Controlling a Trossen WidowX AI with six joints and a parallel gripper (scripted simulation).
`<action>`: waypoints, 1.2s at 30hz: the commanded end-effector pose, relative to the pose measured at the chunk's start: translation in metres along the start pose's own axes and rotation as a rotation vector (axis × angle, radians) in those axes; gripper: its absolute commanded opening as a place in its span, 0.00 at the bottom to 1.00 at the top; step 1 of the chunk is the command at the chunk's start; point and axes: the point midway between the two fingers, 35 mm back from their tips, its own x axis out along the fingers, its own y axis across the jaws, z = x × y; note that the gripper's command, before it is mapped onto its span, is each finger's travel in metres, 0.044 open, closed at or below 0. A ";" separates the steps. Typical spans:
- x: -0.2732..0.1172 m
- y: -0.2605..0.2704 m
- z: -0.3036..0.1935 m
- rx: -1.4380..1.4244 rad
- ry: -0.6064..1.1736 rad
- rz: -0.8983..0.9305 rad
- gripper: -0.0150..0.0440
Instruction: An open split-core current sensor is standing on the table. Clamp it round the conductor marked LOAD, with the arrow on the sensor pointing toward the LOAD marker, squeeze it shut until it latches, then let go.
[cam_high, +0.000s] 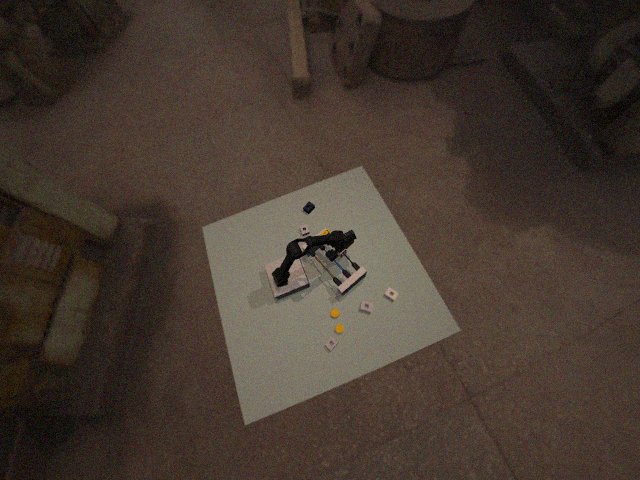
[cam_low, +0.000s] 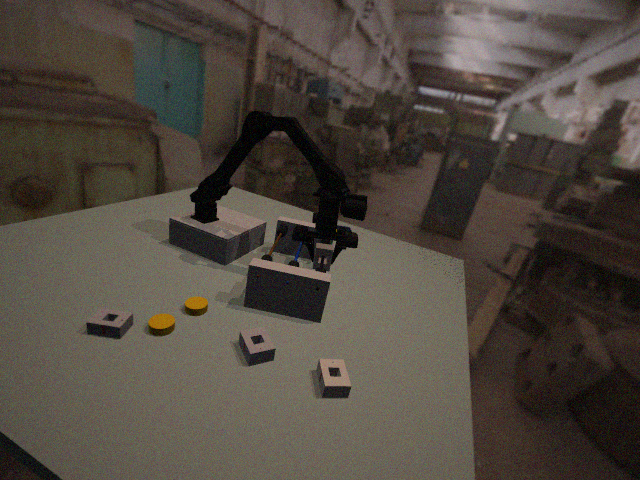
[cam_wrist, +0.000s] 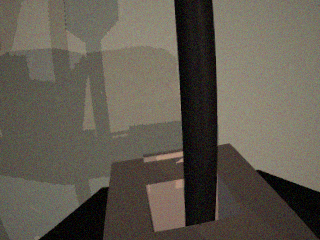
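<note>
Top view: The sensor (cam_high: 341, 252) (cam_low: 324, 249) (cam_wrist: 130, 192) is partly hidden under the arm (cam_high: 293, 250) (cam_low: 310, 149), at the gripper (cam_high: 341, 253) (cam_low: 323, 260) (cam_wrist: 183, 190). The near block (cam_high: 353, 280) (cam_low: 287, 290) lies below the sensor, joined to the brown wire (cam_high: 325, 266) (cam_low: 276, 243), the blue wire (cam_high: 338, 265) (cam_low: 298, 251) and the black wire (cam_high: 352, 257) (cam_wrist: 198, 100). The base (cam_high: 287, 279) (cam_low: 199, 239) is left of the sensor and lower. Further below the sensor are two yellow discs; three pale square frames lie lower still or to its lower right. A fourth frame (cam_high: 304, 229) and a dark block (cam_high: 308, 207) lie to its upper left.

Exterior view: The sensor is upright between the near block and the far block (cam_low: 290, 235), to the right of the brown and blue wires. The yellow discs and three frames are in front of the sensor, well apart from it.

Wrist view: The black wire runs down across the sensor's face and into its window, so the sensor sits round this wire. Dark fingers stand on both sides of the sensor, closed on it. A small pale mark on its face is partly covered by the wire. The LOAD marking, arrow direction and latch cannot be made out.
</note>
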 end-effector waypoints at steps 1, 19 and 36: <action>0.000 0.000 0.000 0.000 -0.001 0.000 0.71; 0.000 0.000 0.000 0.000 -0.001 0.000 1.00; -0.097 -0.013 -0.006 0.009 0.010 0.073 1.00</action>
